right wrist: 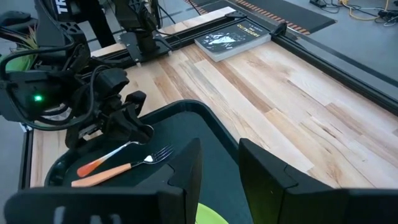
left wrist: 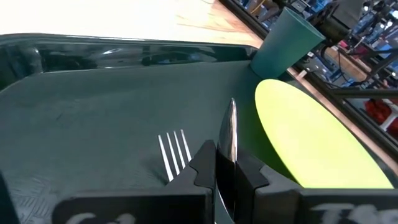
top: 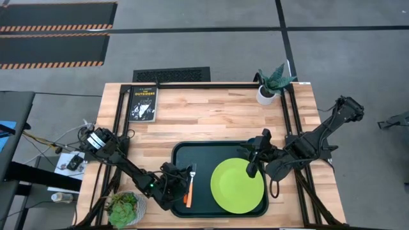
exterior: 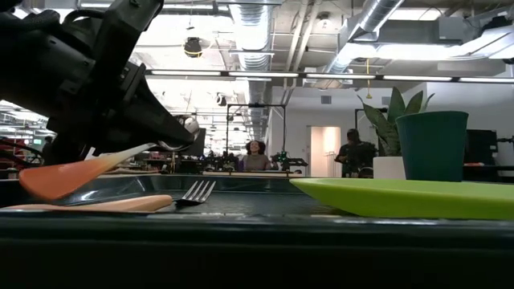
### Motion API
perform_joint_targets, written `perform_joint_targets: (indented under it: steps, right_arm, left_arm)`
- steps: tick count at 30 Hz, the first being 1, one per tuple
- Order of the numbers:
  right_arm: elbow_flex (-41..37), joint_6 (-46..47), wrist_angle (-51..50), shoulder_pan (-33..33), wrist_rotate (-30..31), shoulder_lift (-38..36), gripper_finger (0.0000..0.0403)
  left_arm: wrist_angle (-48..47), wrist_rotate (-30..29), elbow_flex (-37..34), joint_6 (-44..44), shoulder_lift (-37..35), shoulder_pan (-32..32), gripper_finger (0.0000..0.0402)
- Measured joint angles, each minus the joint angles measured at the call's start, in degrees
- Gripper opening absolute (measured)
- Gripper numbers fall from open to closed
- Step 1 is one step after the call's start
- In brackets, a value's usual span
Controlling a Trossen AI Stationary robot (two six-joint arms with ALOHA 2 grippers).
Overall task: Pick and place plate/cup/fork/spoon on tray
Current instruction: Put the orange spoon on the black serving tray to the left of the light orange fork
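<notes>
Left gripper (top: 181, 183), lower left of the high view, is clamped on the small spoon with silver metal bowl and red-orange handle (right wrist: 111, 155), gripping near the bowl end so the handle slopes down over the left end of the large dark green rectangular tray with raised rim (top: 192, 148). The small fork with silver tines and yellow-orange handle (right wrist: 121, 170) already lies on the tray floor just beside it. To finish this step well I'd lower until the handle tip rests on the tray, keep the spoon parallel to the fork and not across it, then release and lift straight up so the fingers don't drag either utensil. The flat round lime-green plate (top: 237, 185) sits in the tray's right half; the small dark teal-green cylindrical cup (left wrist: 288, 42) stands at the plate's far edge; from these views I can't tell for sure whether it's on the plate or just behind it. Right gripper (right wrist: 217, 163), centre right of the high view, hovers over that edge of the plate with its jaws part open and nothing between them. Count: one tray, one plate, one cup, one fork, one spoon. On the wooden worktop (top: 211, 115): one black book (top: 142, 103), one white-potted leafy plant (top: 273, 84) upper right, one green succulent (top: 125, 208) lower left.
</notes>
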Motion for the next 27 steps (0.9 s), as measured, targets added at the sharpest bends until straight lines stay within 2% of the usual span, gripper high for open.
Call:
perform_joint_targets:
  steps: [8, 15, 27]
  right_arm:
    - [0.0, 0.0, -0.01, 0.0, -0.02, 0.0, 0.0129]
    - [0.0, -0.87, -0.23, 0.0, -0.02, 0.0, 0.0129]
    - [0.0, -0.96, -0.23, 0.09, -0.02, 0.0, 0.0129]
  left_arm:
    - [-0.34, -0.18, 0.22, 0.66, -0.17, -0.24, 0.0002]
    - [-0.62, 4.63, 2.03, 2.91, 0.0, 0.56, 0.0002]
    - [-3.11, 4.46, 2.03, 0.36, 0.02, 0.55, 0.0002]
